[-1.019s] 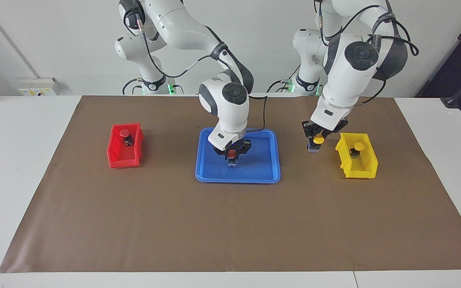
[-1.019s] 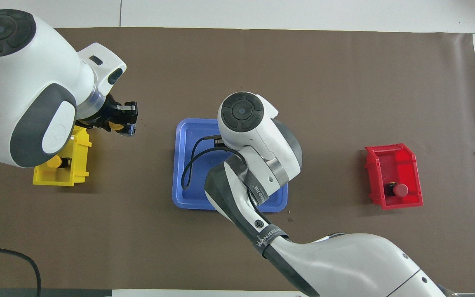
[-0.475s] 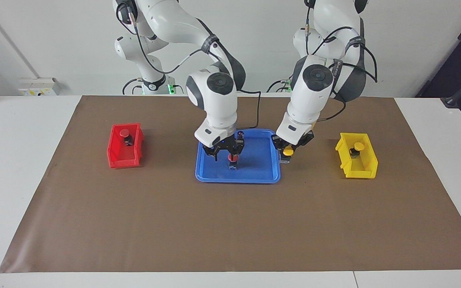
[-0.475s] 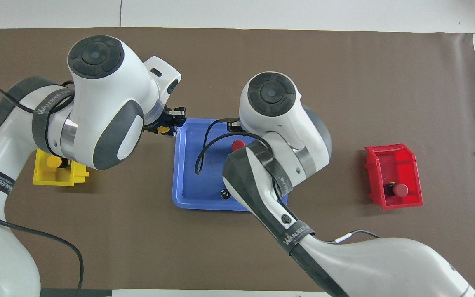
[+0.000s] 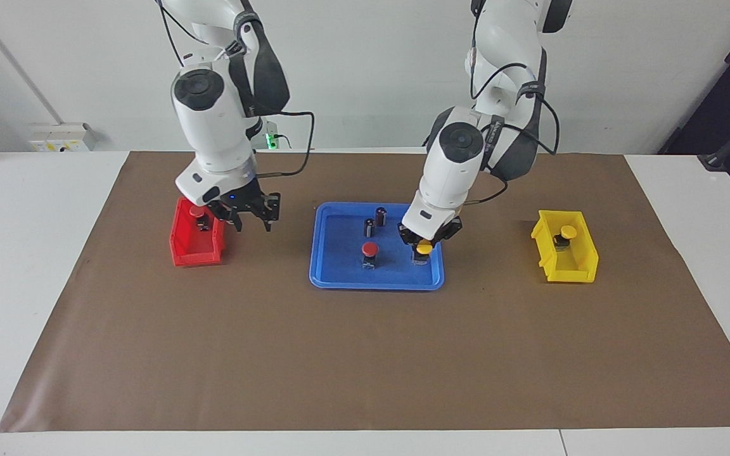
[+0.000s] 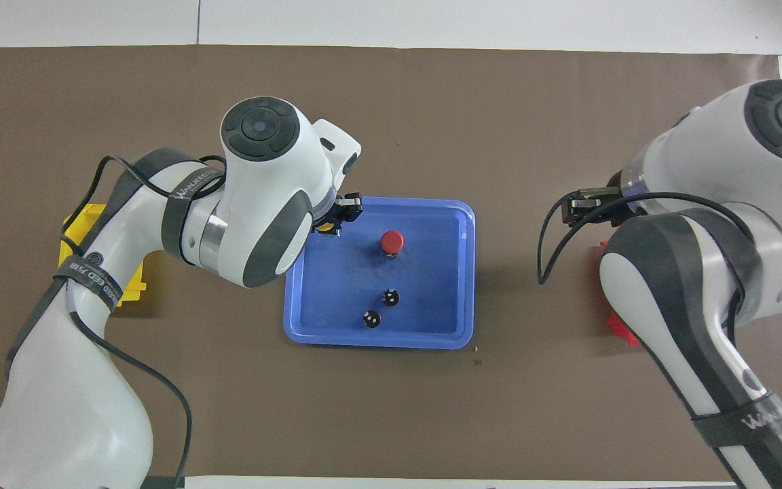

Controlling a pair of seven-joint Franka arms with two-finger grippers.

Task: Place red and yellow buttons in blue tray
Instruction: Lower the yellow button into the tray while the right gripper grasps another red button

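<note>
The blue tray lies mid-table and also shows in the overhead view. A red button stands free in it, seen from above too. My left gripper is well above the tray's end toward the left arm, shut on a yellow button; from above, the gripper hides most of it. My right gripper is open and empty, beside the red bin, which holds a red button. The yellow bin holds a yellow button.
Two dark capless cylinders stand in the tray, nearer to the robots than the red button. From above, the right arm hides most of the red bin and the left arm most of the yellow bin. A brown mat covers the table.
My right gripper let go of the red button in the tray, rose and swung to the red bin. My left gripper carried the yellow button from beside the yellow bin to above the tray.
</note>
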